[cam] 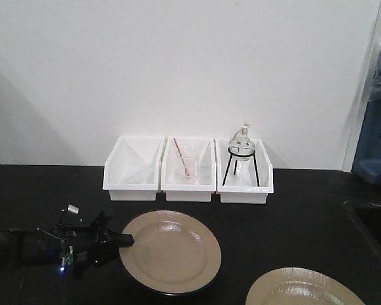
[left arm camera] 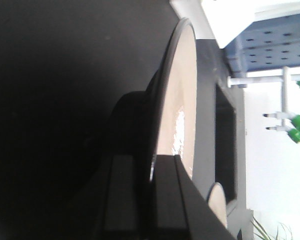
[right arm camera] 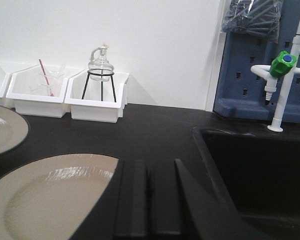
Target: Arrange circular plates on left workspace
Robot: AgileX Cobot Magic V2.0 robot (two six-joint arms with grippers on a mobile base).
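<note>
One tan circular plate [cam: 171, 251] with a dark rim is held tilted above the black countertop [cam: 38, 190] in front of the bins. My left gripper [cam: 124, 240] reaches in from the left and is shut on this plate's left rim. In the left wrist view the plate [left arm camera: 177, 100] is seen edge-on, with the jaws [left arm camera: 152, 167] pinching its rim. The second plate [cam: 301, 289] lies at the front right, cut off by the frame edge. It fills the lower left of the right wrist view [right arm camera: 45, 200]. My right gripper [right arm camera: 147, 200] is shut and empty beside its right edge.
Three white bins [cam: 187, 170] stand along the back wall. The middle one holds a beaker with a red rod, the right one a glass flask on a black tripod [cam: 241, 155]. A recessed sink [right arm camera: 260, 170] and a green-tipped faucet [right arm camera: 282, 65] are to the right.
</note>
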